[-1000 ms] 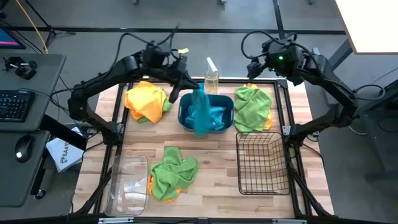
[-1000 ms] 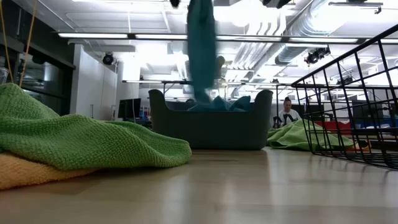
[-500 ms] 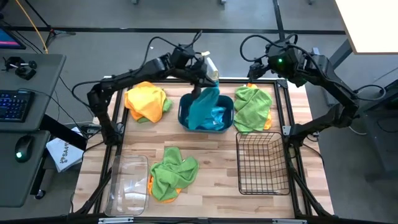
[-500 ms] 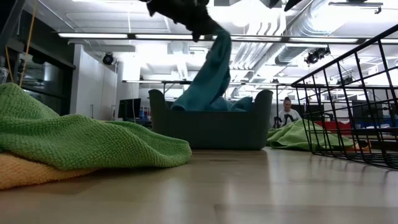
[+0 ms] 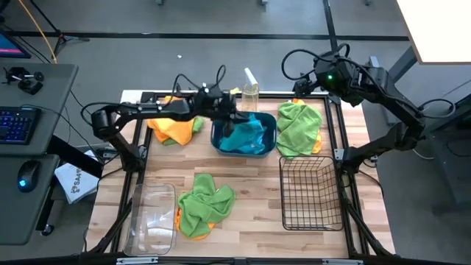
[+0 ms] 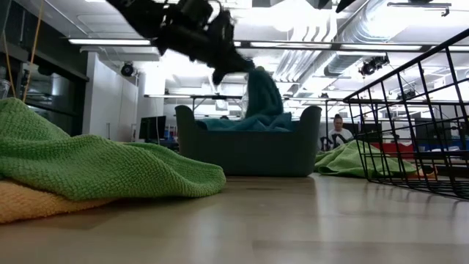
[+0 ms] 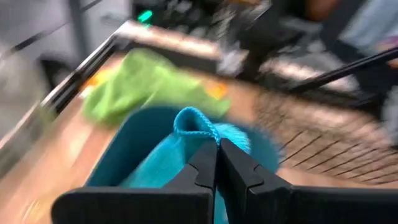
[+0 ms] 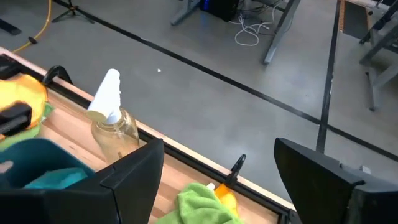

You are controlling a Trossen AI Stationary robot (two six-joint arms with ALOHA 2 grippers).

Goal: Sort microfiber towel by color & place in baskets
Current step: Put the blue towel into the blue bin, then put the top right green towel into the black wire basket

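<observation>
My left gripper point(image 5: 230, 115) hovers over the teal tub point(image 5: 218, 140), shut on a turquoise towel point(image 5: 249, 134). In the low view that towel point(image 6: 264, 95) rises out of the tub point(image 6: 249, 154) up to the gripper point(image 6: 223, 71). My right gripper point(image 5: 300, 87) waits open above the table's far right corner. Its wrist view shows its fingers wide apart point(image 8: 217, 171). An orange towel point(image 5: 171, 124) lies left of the tub. A green towel over orange point(image 5: 298, 126) lies right of it, and another green-on-orange heap point(image 5: 204, 202) lies near the front. My left gripper pinches a raised fold of the turquoise towel point(image 7: 194, 123) between its two fingers point(image 7: 204, 167). It comes slanting down from the table's left. The held fold stands up above the tub's rim, and the remainder of the towel lies heaped inside the tub.
A clear spray bottle point(image 5: 250, 90) stands just behind the tub. A black wire basket point(image 5: 310, 193) sits at the near right and a clear bin point(image 5: 153, 217) at the near left. Bare wood shows between the front heap and the wire basket.
My left gripper has come down toward the teal tub, still shut on the turquoise towel. The towel hung at full length above the tub a second ago. It has now sunk into the tub, and only its held fold stays raised.
</observation>
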